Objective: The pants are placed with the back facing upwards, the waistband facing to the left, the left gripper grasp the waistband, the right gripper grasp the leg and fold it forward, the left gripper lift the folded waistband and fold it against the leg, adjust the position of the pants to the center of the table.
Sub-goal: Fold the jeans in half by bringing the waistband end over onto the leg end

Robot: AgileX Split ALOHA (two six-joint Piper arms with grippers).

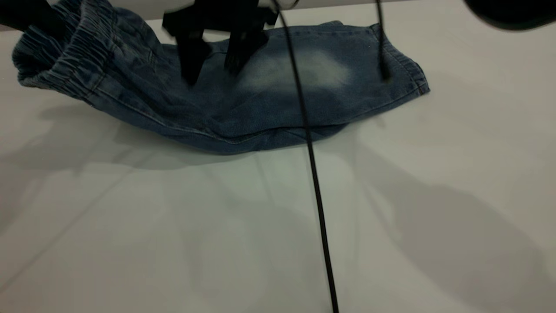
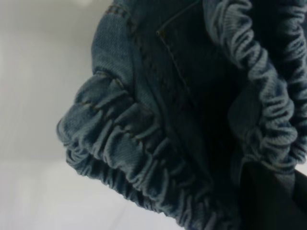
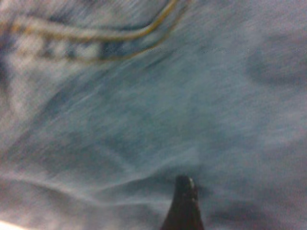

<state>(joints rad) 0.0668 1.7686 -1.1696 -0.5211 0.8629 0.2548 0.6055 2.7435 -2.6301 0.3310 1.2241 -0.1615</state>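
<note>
Exterior view: nearest is bare bench [image 1: 173,243], crossed only by a thin black cable [image 1: 319,208] running up to mid frame; ample free room is judged toward the lower frame for the final centring. The pants [image 1: 243,104] lie folded lengthwise across the upper half, fold edge bulging toward the camera, the leg [image 1: 330,74] with its pale patch on top and hem at upper right. The right claw [image 1: 215,65] is seen upper centre, fingers apart, tips pressed on the denim near the seat. The waistband [image 1: 65,56] is raised off the bench at upper left; the left claw [image 1: 30,19] is a dark shape behind it, apparently clamped on the ruffle, as a dark finger [image 2: 273,201] lies against the elastic in the left wrist view.

Step judged: waistband fold onto the leg. It is best carried low toward the hem, layers kept aligned, with the right claw cleared first. The far bench edge is close behind the pants.
</note>
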